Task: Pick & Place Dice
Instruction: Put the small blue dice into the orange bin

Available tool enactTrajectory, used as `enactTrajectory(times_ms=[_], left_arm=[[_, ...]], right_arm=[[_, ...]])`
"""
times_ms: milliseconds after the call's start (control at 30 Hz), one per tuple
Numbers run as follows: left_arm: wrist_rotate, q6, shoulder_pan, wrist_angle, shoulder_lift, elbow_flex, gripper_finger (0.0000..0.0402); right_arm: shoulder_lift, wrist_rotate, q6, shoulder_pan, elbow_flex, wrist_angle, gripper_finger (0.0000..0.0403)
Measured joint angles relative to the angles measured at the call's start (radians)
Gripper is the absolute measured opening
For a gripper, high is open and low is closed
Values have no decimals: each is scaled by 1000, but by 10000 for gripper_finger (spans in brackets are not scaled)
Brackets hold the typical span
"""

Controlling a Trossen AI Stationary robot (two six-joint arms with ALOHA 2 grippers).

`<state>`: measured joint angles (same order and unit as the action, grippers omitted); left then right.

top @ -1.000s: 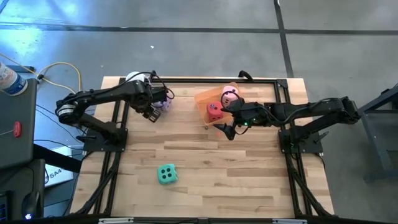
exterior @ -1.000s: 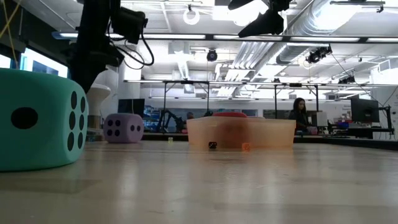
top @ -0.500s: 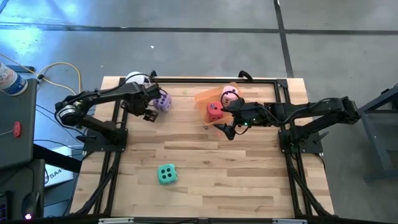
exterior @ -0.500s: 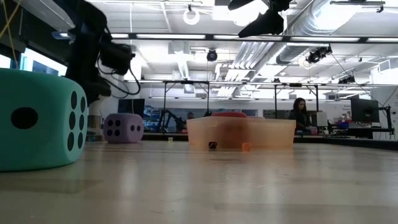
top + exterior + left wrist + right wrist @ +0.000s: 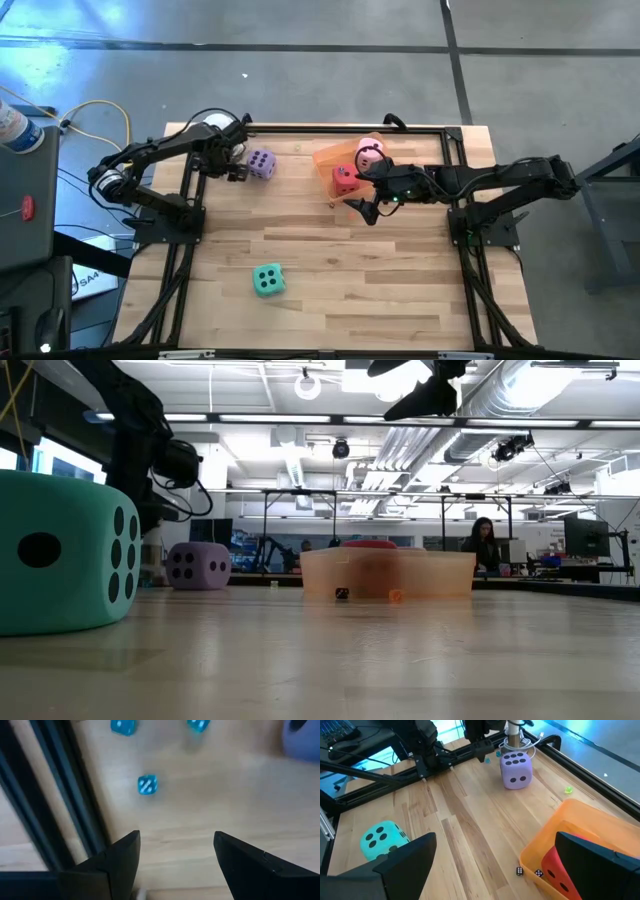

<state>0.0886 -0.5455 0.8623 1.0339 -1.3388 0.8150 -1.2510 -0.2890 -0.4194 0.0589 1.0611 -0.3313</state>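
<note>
High view: legible lettering was seen on the white box at the left edge; left gripper [image 5: 237, 171], jaws spread, was beside the purple soft die [image 5: 261, 164]; right gripper [image 5: 361, 190] jaws were spread.

Red die [image 5: 559, 871] partly hidden behind the right gripper's [image 5: 495, 865] finger; purple die [image 5: 302, 740] cut off beyond the left gripper's [image 5: 175, 855] open jaws.

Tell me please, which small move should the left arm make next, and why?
Probably lower toward the small blue dice: they sit on the table outside the orange tray, and the left gripper is open and empty beside them.
</note>
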Motion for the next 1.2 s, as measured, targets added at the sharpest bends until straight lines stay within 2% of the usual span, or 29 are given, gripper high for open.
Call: enactTrajectory(times_ms=[300,533,933,1100,1200], left_arm=[[-34,-1,39,-40,0,0,244],[37,-11,6,-40,0,0,244],[63,-129,-210,-6,28,0,243],[176,-167,-275,65,129,-6,244],[199,-159,-300,57,223,-46,244]], right_arm=[[0,0,-2,0,0,-11,400],[0,0,-2,0,0,-12,400],[0,-24,-2,0,0,-17,400],[0,-23,-2,0,0,-28,400],[0,-23,-4,0,0,-32,400]])
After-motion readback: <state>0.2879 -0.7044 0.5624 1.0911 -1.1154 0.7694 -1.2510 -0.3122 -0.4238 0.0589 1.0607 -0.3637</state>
